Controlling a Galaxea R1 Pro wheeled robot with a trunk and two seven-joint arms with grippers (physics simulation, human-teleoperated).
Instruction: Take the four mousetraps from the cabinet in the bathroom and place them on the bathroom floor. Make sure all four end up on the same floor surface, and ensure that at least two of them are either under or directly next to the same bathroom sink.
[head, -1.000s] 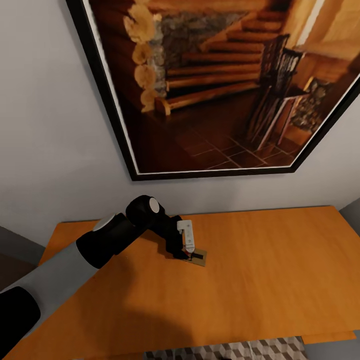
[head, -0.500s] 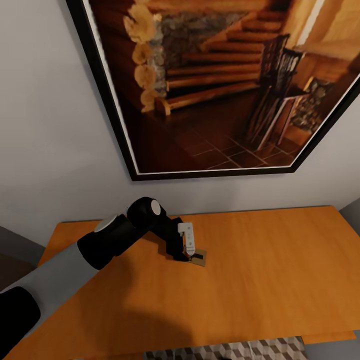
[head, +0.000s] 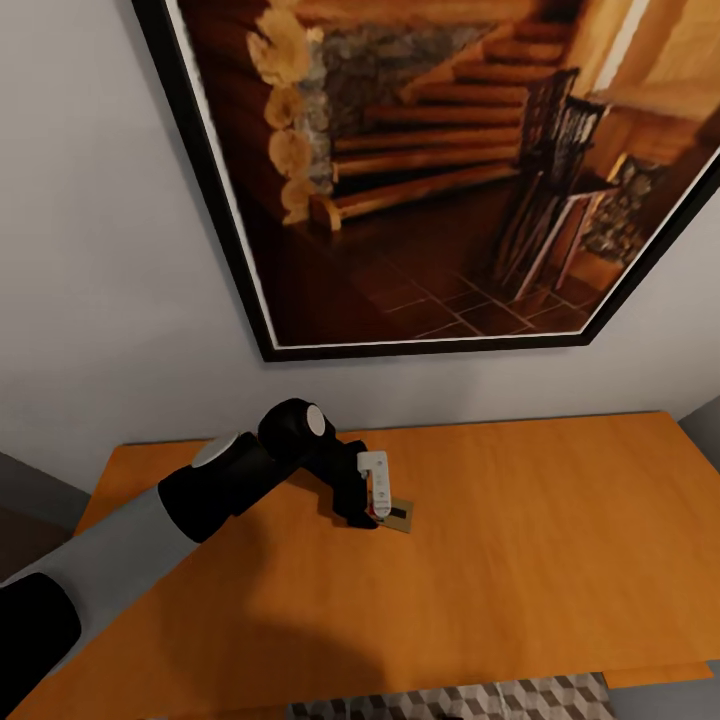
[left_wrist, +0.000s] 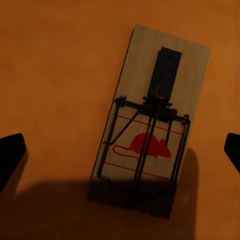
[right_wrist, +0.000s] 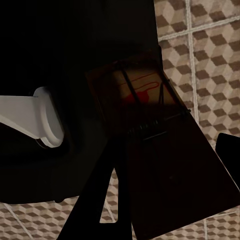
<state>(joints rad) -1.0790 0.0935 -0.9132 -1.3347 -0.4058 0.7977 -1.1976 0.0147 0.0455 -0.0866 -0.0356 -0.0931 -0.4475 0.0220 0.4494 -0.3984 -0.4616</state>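
small tan wooden mousetrap with dark wire and a red mouse print (left_wrist: 150, 135) lies flat on the smooth orange-brown wooden cabinet top (head: 560, 540) | left hand (head: 375, 512) hovers just over it, fingers spread wide either side, not touching | right hand (right_wrist: 220, 150) pinches a second, shadowed mousetrap (right_wrist: 160, 150) above the cube-patterned tile floor (right_wrist: 210, 40)

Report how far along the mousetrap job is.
Done: no trap visibly set down yet. In hand: the open left hand hovers astride one mousetrap lying on the cabinet; the right hand looks shut on a second mousetrap above the bathroom floor. Left: gripping, carrying, and placing the traps on the floor.
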